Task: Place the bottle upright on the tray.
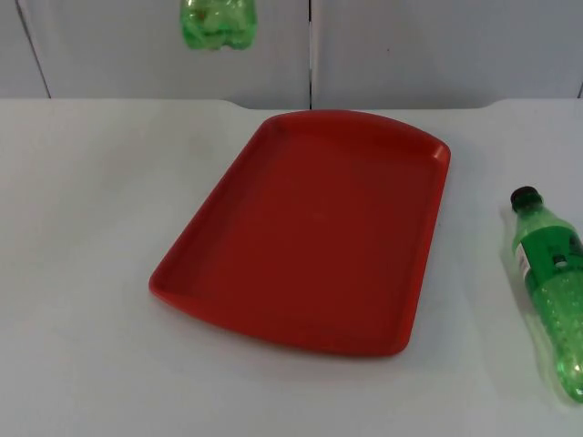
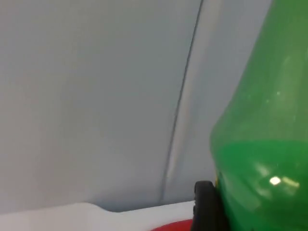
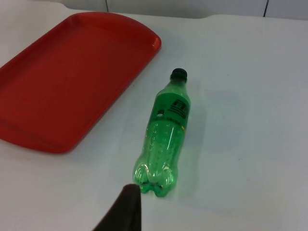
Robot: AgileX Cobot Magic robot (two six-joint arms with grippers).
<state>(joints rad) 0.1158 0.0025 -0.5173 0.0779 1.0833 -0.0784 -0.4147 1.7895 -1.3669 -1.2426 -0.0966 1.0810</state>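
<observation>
Top view: I'm seeing a bottle hanging high beyond the tray, apparently held by the left end effector; grip unclear, so it risks slipping. Second bottle is lying just ahead of the right end effector.

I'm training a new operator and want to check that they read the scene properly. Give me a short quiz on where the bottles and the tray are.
1. True or false: a bottle stands upright on the red tray.
2. The lying bottle rests on the table. Its cap points: A) toward the partition wall; B) toward the table's front edge; C) straight at the tray.
3. In a few words: which gripper's black fingertip sits against the raised bottle?

Key: 1 false, since nothing is on the tray; 2 A; 3 the left gripper, which holds that bottle up in the air in front of the wall.
</observation>
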